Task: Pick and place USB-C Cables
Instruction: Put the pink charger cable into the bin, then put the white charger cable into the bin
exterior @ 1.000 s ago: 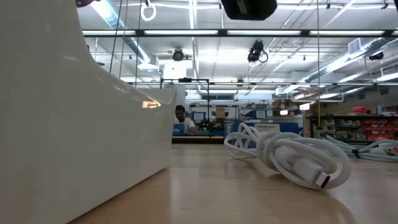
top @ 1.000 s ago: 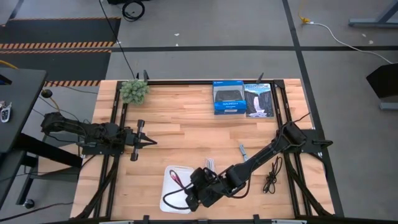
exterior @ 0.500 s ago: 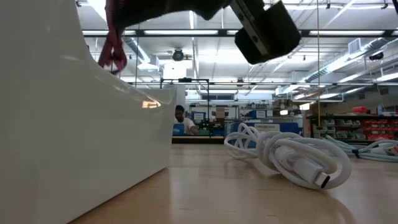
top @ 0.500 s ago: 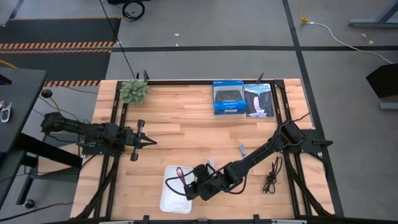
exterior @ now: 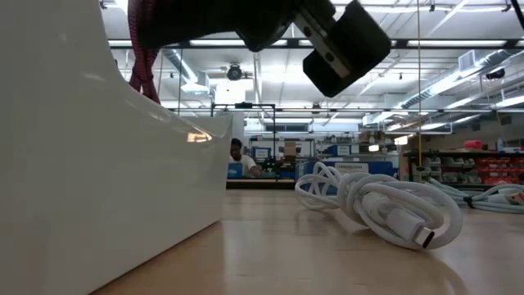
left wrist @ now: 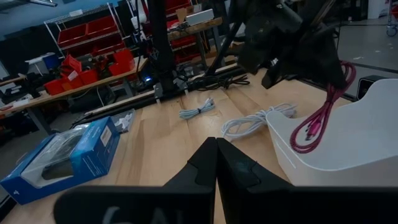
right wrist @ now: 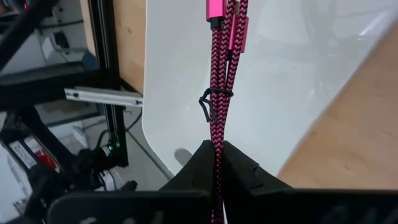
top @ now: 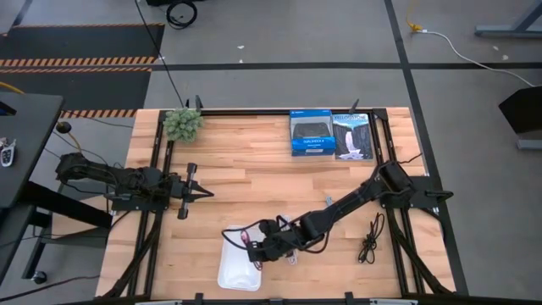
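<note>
My right gripper (top: 257, 246) hovers over the white tray (top: 230, 273), shut on the dark red cable (top: 243, 238). That cable is a tied bundle dangling into the tray (left wrist: 367, 130). The white cable (top: 286, 223) lies coiled on the table just right of the tray, partly under the right arm. The pale blue-grey cable (top: 330, 203) lies farther right. The black cable (top: 368, 241) lies near the right rail. My left gripper (top: 201, 193) waits shut over the table's left part, touching nothing. My right gripper pinches the dark red cable's bundled strands (right wrist: 216, 138) between its two fingers, coming from above and pointing down, the strands running along the fingers. The bundle hangs below with its black tie (right wrist: 213, 102) and plugs (right wrist: 219, 18) over the tray. Whether its lower end touches the tray floor, I cannot tell.
A blue-and-black product box and a book with a waterfall cover sit at the far edge. A green fuzzy plant (top: 183, 124) stands at the far left corner. Black frame rails run along the table's left and right sides. Bare wood lies between the left gripper and the box.
My right gripper has moved slightly down above the tray, still holding the dark red cable. The cable has travelled with it, hanging, and now shows above the tray wall in the low view.
</note>
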You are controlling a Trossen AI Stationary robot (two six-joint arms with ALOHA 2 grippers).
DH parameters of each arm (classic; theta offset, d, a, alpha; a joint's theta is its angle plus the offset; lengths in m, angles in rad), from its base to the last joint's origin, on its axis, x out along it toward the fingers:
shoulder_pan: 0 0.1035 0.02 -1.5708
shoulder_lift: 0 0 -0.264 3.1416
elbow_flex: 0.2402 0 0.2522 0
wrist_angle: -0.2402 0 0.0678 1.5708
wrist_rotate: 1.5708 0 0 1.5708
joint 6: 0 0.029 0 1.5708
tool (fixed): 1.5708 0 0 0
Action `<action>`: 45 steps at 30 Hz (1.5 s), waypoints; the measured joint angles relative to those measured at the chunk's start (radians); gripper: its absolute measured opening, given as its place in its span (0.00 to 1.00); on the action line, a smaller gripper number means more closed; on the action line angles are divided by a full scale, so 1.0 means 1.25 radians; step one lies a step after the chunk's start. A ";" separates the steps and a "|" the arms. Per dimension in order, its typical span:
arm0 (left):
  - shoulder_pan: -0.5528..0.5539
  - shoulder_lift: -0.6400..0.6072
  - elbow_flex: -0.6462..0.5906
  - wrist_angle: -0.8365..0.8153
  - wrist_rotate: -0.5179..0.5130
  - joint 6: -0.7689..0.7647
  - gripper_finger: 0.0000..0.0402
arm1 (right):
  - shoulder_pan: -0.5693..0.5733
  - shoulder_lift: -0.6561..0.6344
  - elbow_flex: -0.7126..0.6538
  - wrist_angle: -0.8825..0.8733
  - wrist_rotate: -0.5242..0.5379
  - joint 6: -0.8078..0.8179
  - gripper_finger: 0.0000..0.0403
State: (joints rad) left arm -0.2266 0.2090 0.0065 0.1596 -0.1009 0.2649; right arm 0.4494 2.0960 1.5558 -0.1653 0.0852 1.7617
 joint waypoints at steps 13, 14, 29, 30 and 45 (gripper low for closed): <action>0.000 0.000 0.000 0.000 0.000 0.000 0.03 | -0.011 0.000 0.000 0.082 -0.017 -0.011 0.31; 0.000 0.000 0.000 0.000 0.000 0.000 0.03 | -0.011 0.000 0.001 0.090 -0.017 -0.017 0.34; 0.000 0.000 0.000 0.000 0.000 0.000 0.03 | -0.025 0.000 0.001 0.114 -0.130 -0.093 0.51; 0.000 0.000 0.000 0.000 0.000 0.000 0.03 | -0.025 0.000 0.001 0.115 -0.130 -0.098 0.51; 0.000 0.000 0.000 0.000 0.000 0.000 0.03 | -0.031 -0.004 0.169 -0.395 -0.132 -0.147 0.51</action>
State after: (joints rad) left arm -0.2264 0.2089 0.0065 0.1596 -0.1007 0.2649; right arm 0.4110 2.0914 1.7676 -0.6596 -0.0803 1.5780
